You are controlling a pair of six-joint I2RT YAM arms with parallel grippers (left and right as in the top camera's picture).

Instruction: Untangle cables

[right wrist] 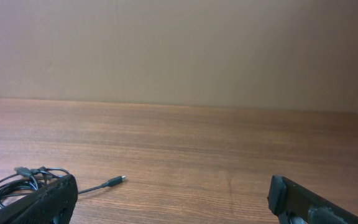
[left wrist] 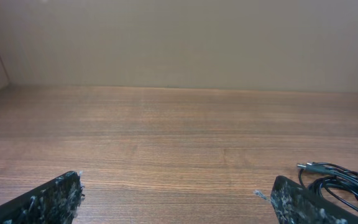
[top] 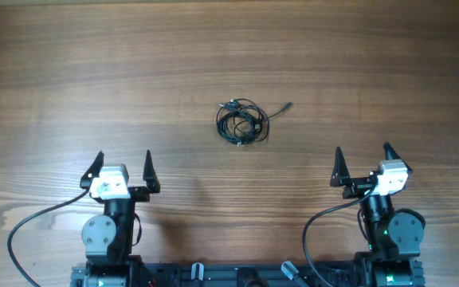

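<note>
The cables (top: 241, 123) lie bunched in a small black coil on the wooden table (top: 229, 48), just past the middle, with one plug end (top: 287, 105) trailing to the right. My left gripper (top: 122, 169) is open and empty, near and to the left of the coil. My right gripper (top: 363, 163) is open and empty, near and to the right. In the left wrist view the coil (left wrist: 340, 183) shows behind the right finger. In the right wrist view the coil (right wrist: 17, 183) shows behind the left finger, with its plug end (right wrist: 114, 182) lying loose.
A plain beige wall (left wrist: 179, 37) rises behind the table's far edge. Thicker black cables (top: 30, 231) loop from both grippers back over the near edge.
</note>
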